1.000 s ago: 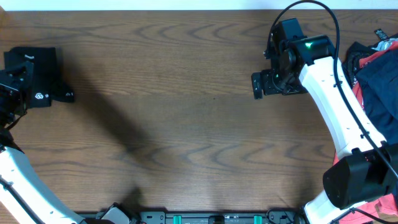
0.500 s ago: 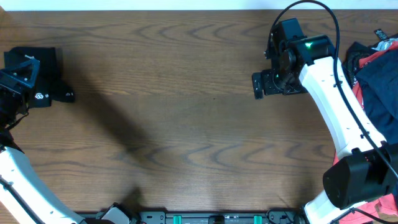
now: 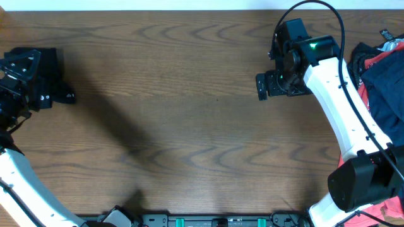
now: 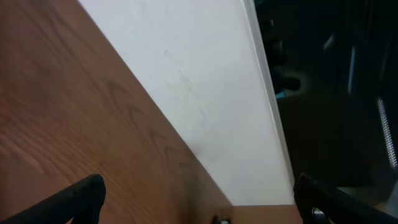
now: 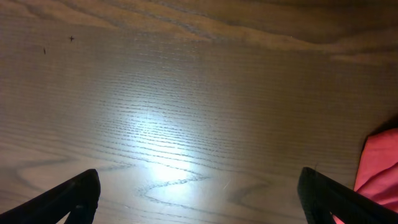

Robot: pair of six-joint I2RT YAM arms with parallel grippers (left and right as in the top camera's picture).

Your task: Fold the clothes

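A folded black shirt with small white logo marks lies at the table's far left edge. My left gripper hovers over its left part, open and holding nothing. In the left wrist view its fingertips stand wide apart over bare wood and the shirt is out of frame. More clothes, coral-red and dark navy, are heaped at the right edge. My right gripper hangs open over bare table left of that heap. The right wrist view catches a coral-red corner beside its right fingertip.
The brown wooden table runs between the two arms. Its back left edge meets a white surface in the left wrist view. The white right arm reaches diagonally from the front right corner.
My left gripper has gone from shut to wide open, high above the black shirt, which stays on the table. The right arm has not moved.
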